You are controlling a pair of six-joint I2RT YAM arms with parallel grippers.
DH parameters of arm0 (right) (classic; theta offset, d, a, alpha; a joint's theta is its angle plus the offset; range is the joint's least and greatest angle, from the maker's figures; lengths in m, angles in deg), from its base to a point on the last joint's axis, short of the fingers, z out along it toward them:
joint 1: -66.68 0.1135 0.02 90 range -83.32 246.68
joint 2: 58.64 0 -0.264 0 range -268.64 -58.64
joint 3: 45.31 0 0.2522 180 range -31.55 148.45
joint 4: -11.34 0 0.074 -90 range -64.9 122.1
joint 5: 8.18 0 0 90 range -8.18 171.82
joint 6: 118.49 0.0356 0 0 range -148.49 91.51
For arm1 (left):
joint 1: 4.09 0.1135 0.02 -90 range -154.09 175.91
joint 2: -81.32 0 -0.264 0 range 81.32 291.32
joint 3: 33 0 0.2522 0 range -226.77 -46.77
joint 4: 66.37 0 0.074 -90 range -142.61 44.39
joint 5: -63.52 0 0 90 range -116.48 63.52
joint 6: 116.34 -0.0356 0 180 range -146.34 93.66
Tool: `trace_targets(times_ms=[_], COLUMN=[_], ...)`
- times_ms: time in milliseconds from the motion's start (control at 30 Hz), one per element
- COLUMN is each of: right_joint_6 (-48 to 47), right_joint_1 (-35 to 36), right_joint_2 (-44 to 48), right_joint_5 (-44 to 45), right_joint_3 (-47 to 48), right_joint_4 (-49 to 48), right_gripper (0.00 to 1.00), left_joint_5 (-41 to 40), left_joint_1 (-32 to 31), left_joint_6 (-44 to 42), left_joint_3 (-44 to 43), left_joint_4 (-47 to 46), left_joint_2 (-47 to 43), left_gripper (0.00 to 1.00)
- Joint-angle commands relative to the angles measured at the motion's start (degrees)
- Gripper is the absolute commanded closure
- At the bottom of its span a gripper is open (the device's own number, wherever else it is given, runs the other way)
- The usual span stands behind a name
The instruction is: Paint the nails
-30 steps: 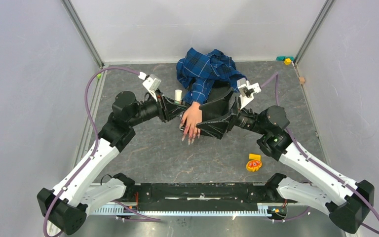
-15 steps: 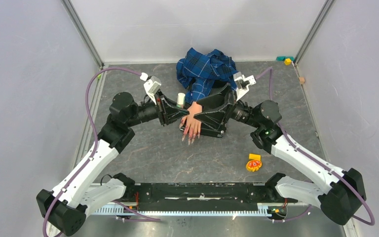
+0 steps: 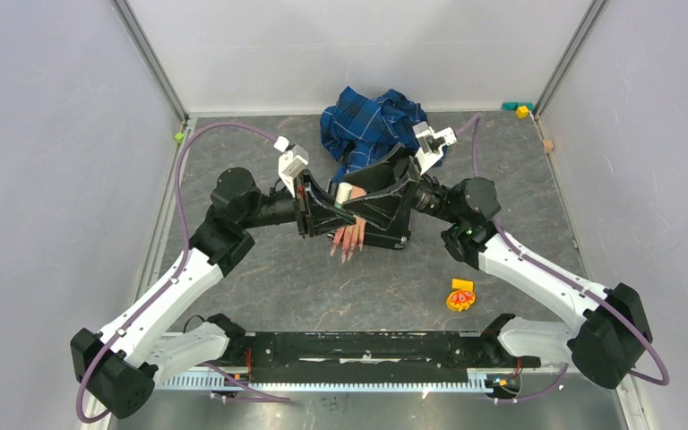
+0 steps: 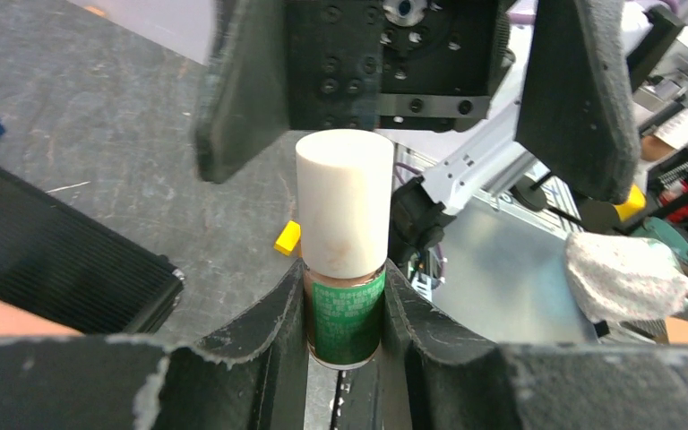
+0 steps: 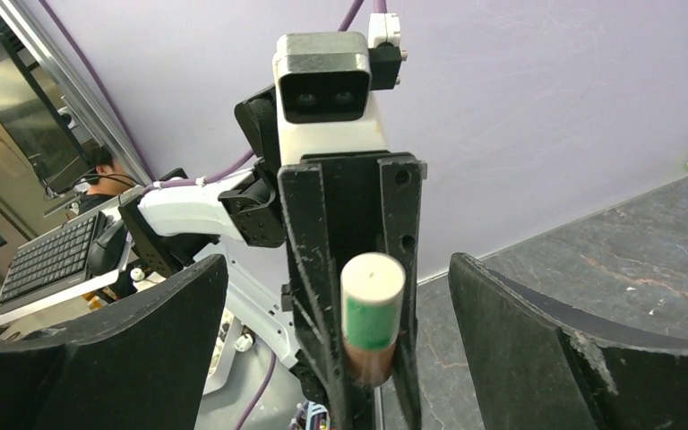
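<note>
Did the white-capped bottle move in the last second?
Yes: the white-capped bottle, clamped by the left gripper, shifted right and nearer, toward the mannequin hand.

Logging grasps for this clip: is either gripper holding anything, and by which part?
The left gripper holds the bottle by its green-labelled body, below the white cap. The right gripper is open, holding nothing.

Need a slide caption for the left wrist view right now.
Left hand grips a green-labelled bottle by its body; the open right hand faces its white cap.
</note>
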Motion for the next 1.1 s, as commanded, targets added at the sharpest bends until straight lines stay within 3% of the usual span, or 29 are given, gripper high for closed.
trace_targets(times_ms=[0, 300, 600, 1067], right_joint_6=[1.51, 2.16, 2.05, 0.43], right_joint_1=[0.82, 3.91, 4.94, 5.08], right_joint_2=[-1.57, -3.93, -2.6, -0.17], right_joint_5=[-0.89, -1.21, -2.16, -3.27], right_joint_3=[3.69, 5.21, 4.64, 2.26], right_joint_4=[-5.03, -7.29, -7.19, -3.19], right_gripper=[0.02, 0.02, 0.02, 0.02], left_joint_5=[4.31, 3.13, -1.65, -4.92], left_joint_1=[-1.37, -1.66, -1.57, -0.9], left_joint_6=[2.85, 5.19, 2.47, 2.55], left_joint_3=[0.08, 0.77, -0.82, -0.53], left_joint_4=[-5.02, -7.44, -1.22, -0.76], left_joint_2=[0.36, 0.92, 1.24, 0.01], left_gripper=[0.98, 0.98, 0.98, 0.98])
